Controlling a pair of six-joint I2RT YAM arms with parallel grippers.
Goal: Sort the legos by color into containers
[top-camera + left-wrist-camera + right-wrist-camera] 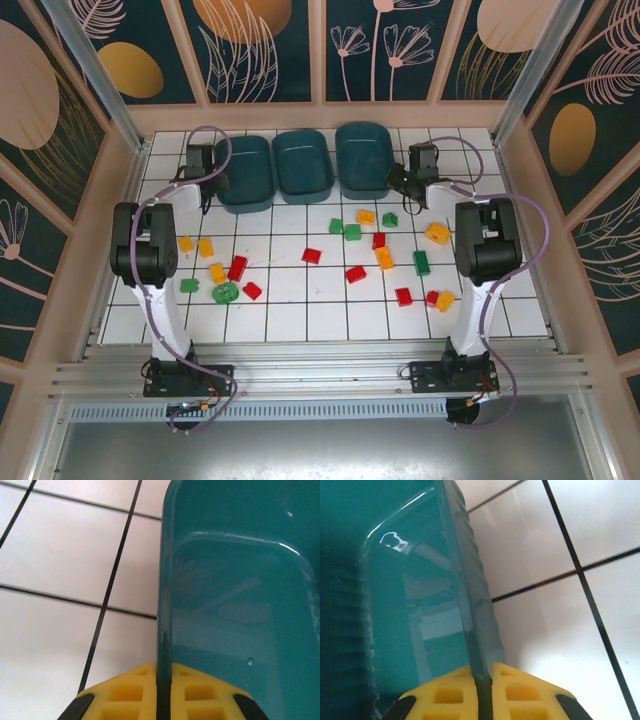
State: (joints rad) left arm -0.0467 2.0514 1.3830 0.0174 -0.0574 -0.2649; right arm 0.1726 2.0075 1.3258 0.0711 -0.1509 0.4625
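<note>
Sorting unstarted, we judge: legos (312, 255) all loose on surface (300, 310), containers (303, 160) hold none; left gripper (164, 682) pinches left container (240, 605) wall, right gripper (481, 685) pinches right container (395, 605) wall

Far edge: tubs (303, 165) block; centre: legos (352, 232) scattered; near edge: open tiles (300, 320), passage free.

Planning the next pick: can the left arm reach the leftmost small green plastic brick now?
Probably not yet: the left gripper is shut on the wall of the left dark teal plastic tub; otherwise the green brick looks unobstructed.
</note>
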